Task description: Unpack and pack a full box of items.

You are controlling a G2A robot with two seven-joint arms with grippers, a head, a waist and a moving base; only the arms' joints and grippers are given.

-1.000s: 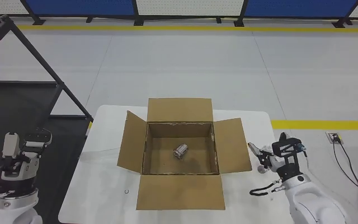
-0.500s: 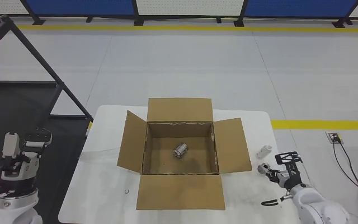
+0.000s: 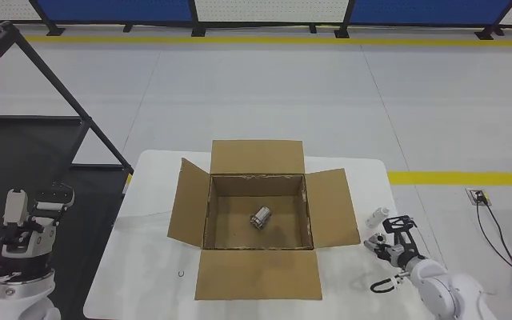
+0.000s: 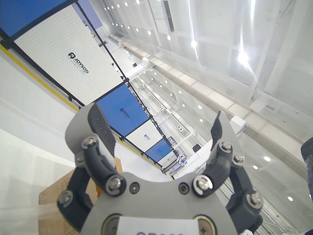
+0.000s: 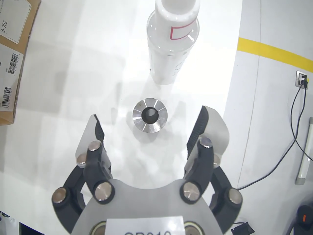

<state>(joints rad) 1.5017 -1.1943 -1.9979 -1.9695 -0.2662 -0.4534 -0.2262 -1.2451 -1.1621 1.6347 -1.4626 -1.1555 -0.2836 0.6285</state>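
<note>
An open cardboard box (image 3: pixel 258 273) sits mid-table with a small metal item (image 3: pixel 261 216) lying on its floor. Right of the box, a white bottle (image 3: pixel 378 216) (image 5: pixel 173 40) stands on the table. A short metal cone-shaped part (image 5: pixel 150 116) with a dark hole rests just in front of the bottle. My right gripper (image 5: pixel 149 115) (image 3: pixel 386 246) reaches in low at that part, open, fingers on either side of it and holding nothing. My left gripper (image 4: pixel 156 111) is open and empty, pointing up toward the ceiling, off the table's left side.
The box's right flap (image 5: pixel 12 50) lies flat close to the right gripper. The white table (image 3: pixel 152 264) has bare room left of the box. A cable and a floor socket (image 5: pixel 302 78) lie beyond the table's right edge. A black frame (image 3: pixel 72 104) stands at far left.
The white bottle now stands free on the table. My right gripper has drawn back from it toward the front edge. The left arm has not moved.
</note>
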